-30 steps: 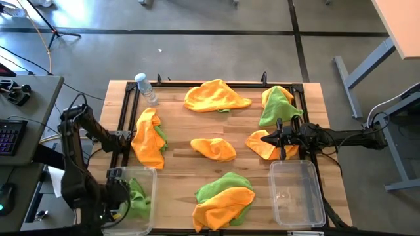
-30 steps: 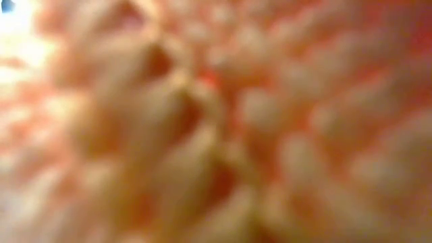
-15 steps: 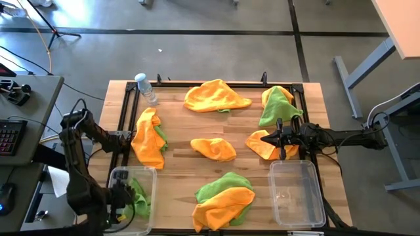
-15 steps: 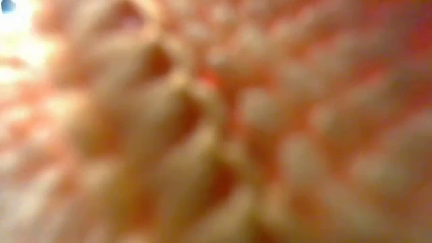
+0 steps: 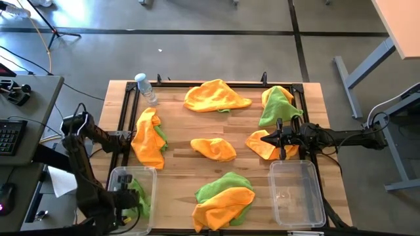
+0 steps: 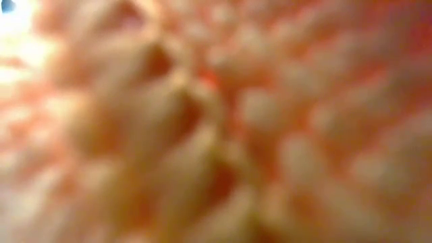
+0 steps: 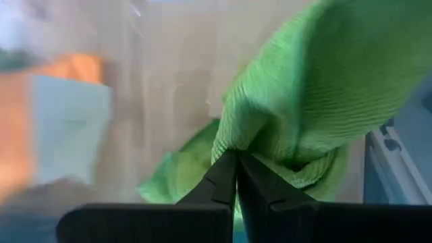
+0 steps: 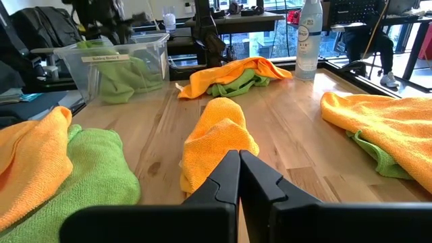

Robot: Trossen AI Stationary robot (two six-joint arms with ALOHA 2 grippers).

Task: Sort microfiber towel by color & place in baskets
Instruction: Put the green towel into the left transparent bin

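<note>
A lime green towel (image 5: pixel 139 196) (image 7: pixel 304 88) lies in the clear left basket (image 5: pixel 131 170) at the near left. My left gripper (image 5: pixel 126 196) (image 7: pixel 236 156) points down into that basket and is shut at the towel. My right gripper (image 5: pixel 279 139) (image 8: pixel 238 155) waits shut at the right, level, above an orange towel (image 5: pixel 266 145). The right basket (image 5: pixel 296 193) stands at the near right with no towel in it. Orange and green towels lie spread over the table. My left gripper pinches a small pucker of the green towel (image 7: pixel 233 145) at its fingertips, coming from above, pointing steeply down. The cloth creases toward the tips. One layer or several, I cannot tell. The towel rests in the basket, and part of it bulges up beside the fingers.
Loose towels: orange at the back (image 5: pixel 216 96), green on orange at back right (image 5: pixel 275 103), orange over green at left (image 5: pixel 149 137), orange in the middle (image 5: pixel 213 149), green and orange at the front (image 5: pixel 223 200). A water bottle (image 5: pixel 146 88) stands back left. Orange cloth (image 6: pixel 216 121) blocks the low view.
My left gripper has sunk into the left basket, shifting a little toward the table's near edge, down onto the green towel. The towel stays in the basket.
</note>
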